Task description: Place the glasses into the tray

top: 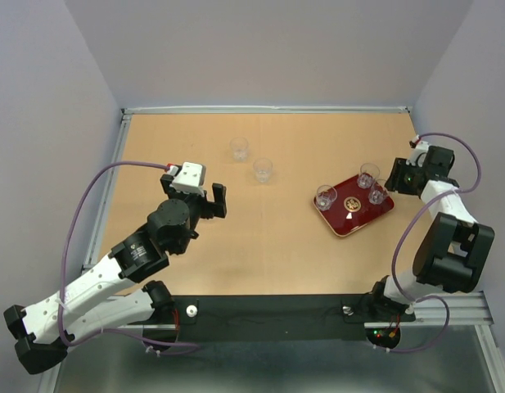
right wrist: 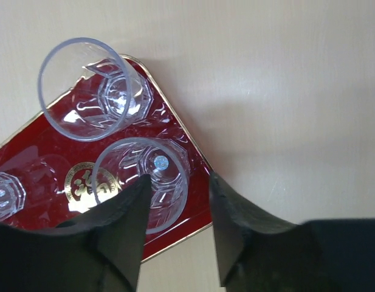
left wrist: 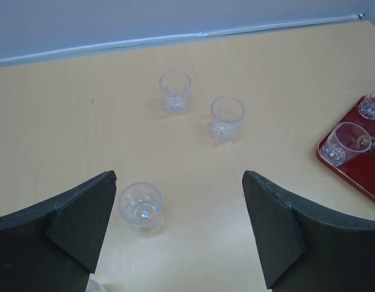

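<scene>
Currently the tray holds three glasses, at 9, 1 and 2 o'clock of its emblem; right hand parted astride one rim, left hand wide open

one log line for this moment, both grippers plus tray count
left gripper open, empty, near unplaced glass | right gripper open, astride wall of glass on tray | tray holds three

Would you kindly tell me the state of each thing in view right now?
Tray, flat on the table, three glasses in it.
Tray glasses, upright, empty.
Far glasses, upright on the table, outside the tray.
Near glass, upright on the table, outside the tray.
Left gripper, open, holding nothing.
Right gripper, open, straddling one tray glass's rim.
</scene>
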Controlling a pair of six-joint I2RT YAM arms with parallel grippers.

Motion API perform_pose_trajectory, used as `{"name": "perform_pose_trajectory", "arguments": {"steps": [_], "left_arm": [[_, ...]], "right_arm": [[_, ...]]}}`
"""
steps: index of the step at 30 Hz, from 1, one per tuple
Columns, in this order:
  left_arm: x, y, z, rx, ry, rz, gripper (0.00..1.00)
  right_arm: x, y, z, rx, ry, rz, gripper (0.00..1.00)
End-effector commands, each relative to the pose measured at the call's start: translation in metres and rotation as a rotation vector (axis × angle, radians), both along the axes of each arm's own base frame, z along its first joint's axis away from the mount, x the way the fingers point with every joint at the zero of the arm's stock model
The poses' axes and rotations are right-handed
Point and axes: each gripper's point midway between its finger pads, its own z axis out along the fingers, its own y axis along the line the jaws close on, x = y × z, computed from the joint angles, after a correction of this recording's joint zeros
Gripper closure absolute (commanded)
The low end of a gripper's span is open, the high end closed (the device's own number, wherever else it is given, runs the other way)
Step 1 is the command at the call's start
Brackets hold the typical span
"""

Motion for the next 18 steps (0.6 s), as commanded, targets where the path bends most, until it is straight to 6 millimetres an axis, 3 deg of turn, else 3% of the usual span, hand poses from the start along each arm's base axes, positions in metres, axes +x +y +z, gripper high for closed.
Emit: {"name": "perform_pose_trajectory", "arguments": {"steps": [1, 5, 11, 18], "left_arm": [[0.002, 0.008, 0.007, -0.024, -0.028, 0.034, 0.03], [0.003, 0.009, 0.006, -0.033, -0.032, 0.039, 0.03], [0.010, 0.010, 0.000, -0.032, -0.017, 0.062, 0.03], [0.021, 0.018, -0.007, -0.044, 0.003, 0.113, 0.02]], "right_arm": [[0.006, -0.006, 0.045, -0.068, -0.148, 0.011, 0.49], [0.002, 0.003, 0.066, -0.073, -0.210, 0.049, 0.48], [-0.013, 0.038, 0.087, -0.012, -0.309, 0.189, 0.48], [-0.021, 0.053, 0.089, 0.035, -0.331, 0.247, 0.44]]}}
